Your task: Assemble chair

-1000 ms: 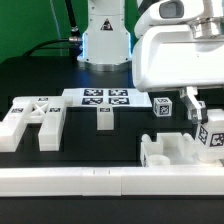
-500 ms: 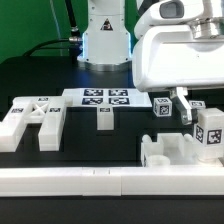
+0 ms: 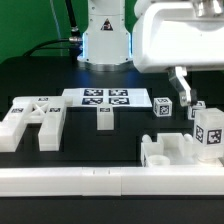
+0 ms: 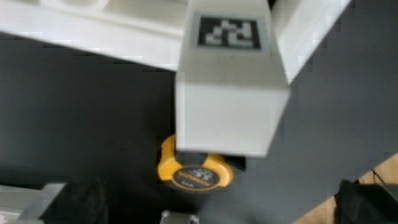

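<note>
My gripper hangs under the big white robot body at the exterior view's right. It is open and has let go of a white chair bar with a square tag, which stands upright in a white bracket-like part. In the wrist view the same bar runs lengthwise down the middle, tag at its far end; my fingers do not show clearly there. Two chunky tagged chair pieces lie at the left. A small tagged block lies in the middle and a tagged cube lies next to the gripper.
The marker board lies flat at the back centre before the robot base. A white bracket-like part sits at front right, holding the upright bar. A long plain white rail runs along the front. A yellow round object lies beyond the bar's end.
The gripper has risen. The tagged bar has stayed in place.
</note>
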Robot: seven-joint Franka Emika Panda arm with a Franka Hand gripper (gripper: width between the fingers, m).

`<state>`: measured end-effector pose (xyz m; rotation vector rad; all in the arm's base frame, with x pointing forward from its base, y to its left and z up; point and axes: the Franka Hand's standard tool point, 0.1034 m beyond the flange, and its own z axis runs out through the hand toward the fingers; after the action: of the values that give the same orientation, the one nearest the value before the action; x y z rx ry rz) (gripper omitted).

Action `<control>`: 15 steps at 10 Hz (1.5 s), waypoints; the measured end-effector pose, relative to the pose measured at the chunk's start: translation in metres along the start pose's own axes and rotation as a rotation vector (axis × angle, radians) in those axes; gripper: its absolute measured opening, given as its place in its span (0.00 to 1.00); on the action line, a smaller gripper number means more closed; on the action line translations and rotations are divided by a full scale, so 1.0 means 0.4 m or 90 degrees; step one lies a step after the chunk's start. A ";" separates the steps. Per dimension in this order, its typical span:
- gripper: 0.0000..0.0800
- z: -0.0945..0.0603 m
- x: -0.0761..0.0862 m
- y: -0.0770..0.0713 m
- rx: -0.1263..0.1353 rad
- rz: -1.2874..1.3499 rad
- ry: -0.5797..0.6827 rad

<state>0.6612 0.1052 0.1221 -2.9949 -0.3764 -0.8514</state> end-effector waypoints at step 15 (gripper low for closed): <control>0.81 0.065 -0.060 -0.012 0.030 -0.005 -0.284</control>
<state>0.6538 0.1062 0.0872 -3.1169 -0.4024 -0.1596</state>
